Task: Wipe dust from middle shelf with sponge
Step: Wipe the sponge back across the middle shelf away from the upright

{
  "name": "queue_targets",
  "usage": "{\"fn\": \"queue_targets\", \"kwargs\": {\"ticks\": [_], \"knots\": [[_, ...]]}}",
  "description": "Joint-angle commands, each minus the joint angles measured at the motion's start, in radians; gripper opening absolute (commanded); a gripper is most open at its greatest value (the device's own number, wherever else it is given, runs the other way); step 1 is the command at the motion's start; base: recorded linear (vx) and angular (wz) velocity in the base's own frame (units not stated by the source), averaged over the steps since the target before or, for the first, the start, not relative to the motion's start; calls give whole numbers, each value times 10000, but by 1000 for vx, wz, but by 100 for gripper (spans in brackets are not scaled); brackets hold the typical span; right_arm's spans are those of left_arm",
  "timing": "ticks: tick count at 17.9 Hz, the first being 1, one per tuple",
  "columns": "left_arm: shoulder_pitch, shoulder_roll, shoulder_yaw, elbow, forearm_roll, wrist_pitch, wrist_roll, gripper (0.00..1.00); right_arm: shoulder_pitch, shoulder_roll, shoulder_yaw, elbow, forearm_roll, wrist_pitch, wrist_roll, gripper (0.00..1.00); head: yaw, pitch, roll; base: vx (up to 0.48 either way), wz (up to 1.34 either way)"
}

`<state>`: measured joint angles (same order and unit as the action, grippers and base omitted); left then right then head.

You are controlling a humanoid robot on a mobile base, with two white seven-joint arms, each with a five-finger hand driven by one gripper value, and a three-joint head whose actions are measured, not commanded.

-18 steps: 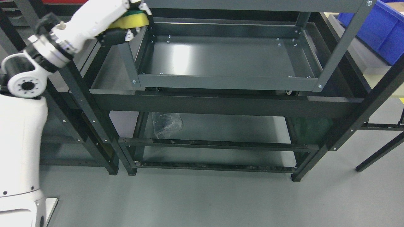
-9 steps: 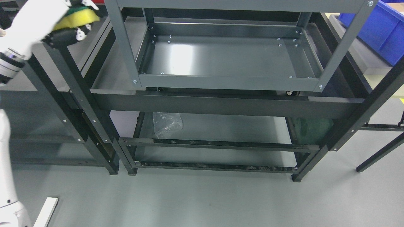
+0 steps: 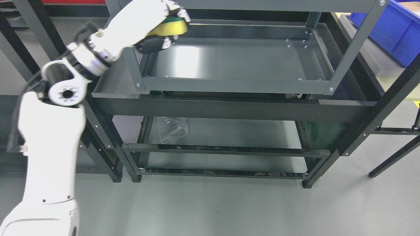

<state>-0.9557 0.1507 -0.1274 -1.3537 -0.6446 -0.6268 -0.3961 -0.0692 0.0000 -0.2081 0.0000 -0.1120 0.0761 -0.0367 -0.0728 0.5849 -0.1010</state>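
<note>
My left hand holds a yellow sponge with a green top, fingers curled around it. It hovers over the far left corner of the grey metal shelf tray, just inside the cart's left post. Whether the sponge touches the tray surface is unclear from here. The white left arm rises from the lower left. The right arm does not show.
A black shelving frame surrounds the grey cart. A crumpled clear plastic bag lies on the lower shelf. A blue bin sits at the upper right. Black table legs stand at right.
The left hand with the sponge swung out to the left of the cart, then came back right and now sits further in over the tray's far left corner. The view shifted slightly.
</note>
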Motion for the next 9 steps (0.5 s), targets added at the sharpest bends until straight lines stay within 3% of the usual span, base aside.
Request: {"fn": "queue_targets", "kwargs": {"ticks": [1,3,5,9], "knots": [[-903,-1332,-5223,283,-197,2394,1776,2,1,-175,10,-174,0,6,-1,100,0,0,0,0,0],[-966,-1332,-6757,467,491,3350,2745,2,1,-175,-5,-174,0,6,-1,100,0,0,0,0,0],[-966,-1332,-7878,726,1090,3582,2902,2,1,-175,-5,-174,0,6,-1,100,0,0,0,0,0],[-1287,-1332,-8680,1310,1415,4012,3146,0,1,-175,-5,-174,0,6,-1,100,0,-2,0,0,0]]}}
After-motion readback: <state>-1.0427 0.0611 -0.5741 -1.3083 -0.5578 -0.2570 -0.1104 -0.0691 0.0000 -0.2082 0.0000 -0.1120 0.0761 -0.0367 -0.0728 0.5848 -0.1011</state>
